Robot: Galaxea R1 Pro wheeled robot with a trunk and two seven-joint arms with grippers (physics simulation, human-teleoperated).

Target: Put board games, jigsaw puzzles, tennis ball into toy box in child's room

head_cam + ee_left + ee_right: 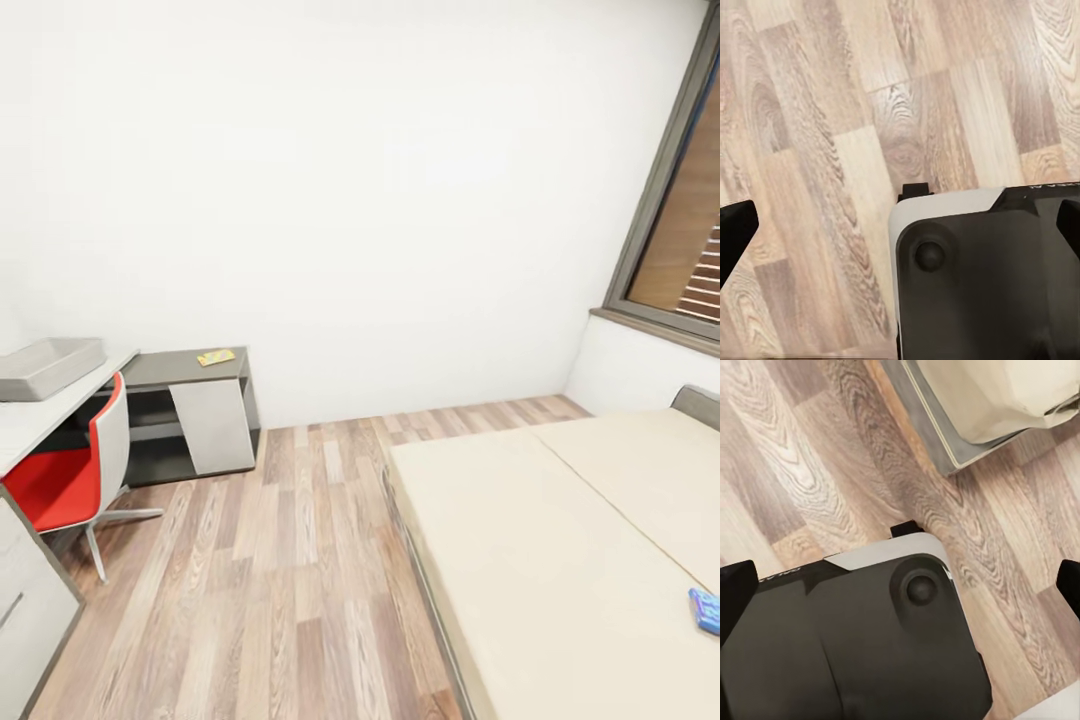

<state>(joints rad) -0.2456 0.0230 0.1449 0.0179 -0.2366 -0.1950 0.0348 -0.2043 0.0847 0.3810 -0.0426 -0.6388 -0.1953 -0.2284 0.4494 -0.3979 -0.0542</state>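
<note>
Judging by both grippers spread wide and empty over the floor, the blue board game on the bed must be approached before the toy box is filled.

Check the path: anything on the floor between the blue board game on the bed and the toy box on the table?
Nothing visible on the bare wood floor between the blue board game on the bed and the toy box. Nearest obstacle: the red chair, tucked at the table just in front of the box.
</note>
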